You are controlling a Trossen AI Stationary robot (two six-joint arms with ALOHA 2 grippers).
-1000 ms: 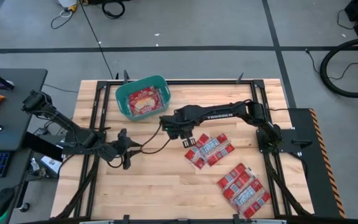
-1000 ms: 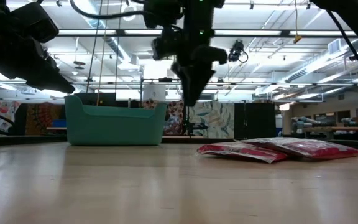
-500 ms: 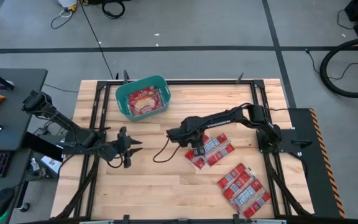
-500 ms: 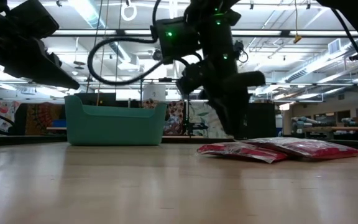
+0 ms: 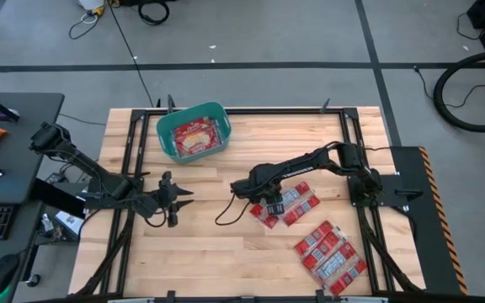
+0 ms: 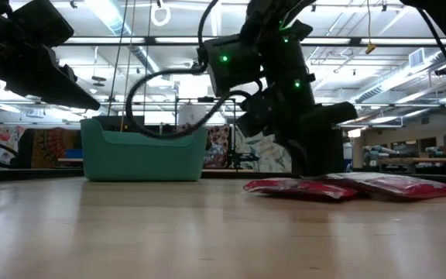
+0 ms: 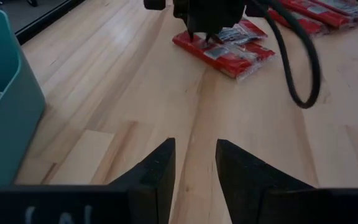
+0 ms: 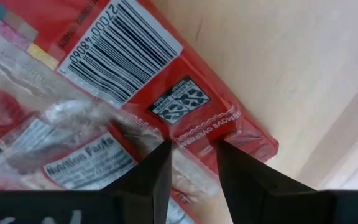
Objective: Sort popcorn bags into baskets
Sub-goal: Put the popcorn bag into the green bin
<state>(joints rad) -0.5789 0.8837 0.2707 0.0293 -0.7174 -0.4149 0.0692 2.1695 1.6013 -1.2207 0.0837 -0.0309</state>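
Right gripper (image 5: 269, 200): down over the near stack of popcorn bags, at its edge toward the table's middle. Wrist view shows fingers (image 8: 151, 177) parted by a narrow gap, tips right at the red wrapper of the top bag (image 8: 135, 74); nothing pinched between them that I can see.
Right arm (image 5: 310, 160): stretched from its base at the right side across to mid-table, cable looping beside the wrist.
Near stack of bags (image 5: 286, 202): a few red packets, overlapping, flat on the wood just right of centre. Barcode and nutrition print face up on the ones under the gripper. In the low view they lie as a thin red heap (image 6: 300, 188) under the dark gripper.
Far stack of bags (image 5: 330, 256): several more red packets, front right part of the table, well apart from both grippers.
Tub (image 5: 165, 133): teal, back left of centre on the table. At least one red bag (image 5: 197, 137) lies flat inside.
Left gripper (image 5: 181, 197): hangs above bare wood at left-centre, well apart from tub and stacks. Fingers (image 7: 157, 171) parted, holding nothing.
Table (image 5: 217, 252): light wooden planks, black frame rails at its sides.
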